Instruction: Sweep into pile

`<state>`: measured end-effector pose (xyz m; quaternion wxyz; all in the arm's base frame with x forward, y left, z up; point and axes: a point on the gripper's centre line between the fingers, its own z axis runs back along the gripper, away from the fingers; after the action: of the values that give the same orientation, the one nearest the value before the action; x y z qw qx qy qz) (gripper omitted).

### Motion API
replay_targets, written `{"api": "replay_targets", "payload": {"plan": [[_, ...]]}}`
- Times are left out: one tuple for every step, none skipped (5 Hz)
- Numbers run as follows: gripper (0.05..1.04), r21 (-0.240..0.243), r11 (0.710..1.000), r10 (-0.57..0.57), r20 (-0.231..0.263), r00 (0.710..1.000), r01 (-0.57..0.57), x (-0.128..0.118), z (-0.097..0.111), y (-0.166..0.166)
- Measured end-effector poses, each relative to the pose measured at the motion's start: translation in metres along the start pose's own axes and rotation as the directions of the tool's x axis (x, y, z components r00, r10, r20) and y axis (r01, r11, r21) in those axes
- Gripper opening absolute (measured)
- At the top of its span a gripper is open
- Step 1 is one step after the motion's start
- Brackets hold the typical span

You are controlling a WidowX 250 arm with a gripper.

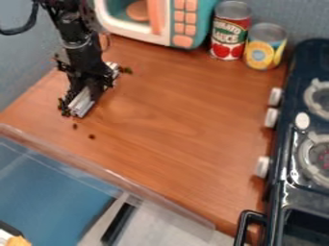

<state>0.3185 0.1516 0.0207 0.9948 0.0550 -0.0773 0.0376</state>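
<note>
Leaving strays behind is my likeliest failure: the pale bar point(82, 103) lies just under my claw point(96, 88), and dark bits could slip round its ends. One clump point(126, 70) sits beside my claw on the wall side; loose crumbs point(92, 136) lie nearer the camera, toward the clear rim point(116, 178), where too long a push might jam them. A tilted bar would ride over them. I can't tell how wide my claw is or whether it grips that bar; my own dark bulk covers its middle and maybe more bits.
</note>
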Motion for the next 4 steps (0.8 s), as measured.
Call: {"api": "replay_targets", "payload": {"plan": [[0.357,-0.057,0.998,0.023,-0.016,1.000,-0.024,0.000,0.003,-0.012],[0.357,-0.113,0.993,0.024,0.010,1.000,-0.023,0.007,0.025,-0.032],[0.357,-0.158,0.987,-0.011,0.040,0.999,0.017,0.005,0.046,-0.056],[0.357,-0.173,0.982,-0.077,0.021,0.997,0.080,-0.019,0.044,-0.073]]}}
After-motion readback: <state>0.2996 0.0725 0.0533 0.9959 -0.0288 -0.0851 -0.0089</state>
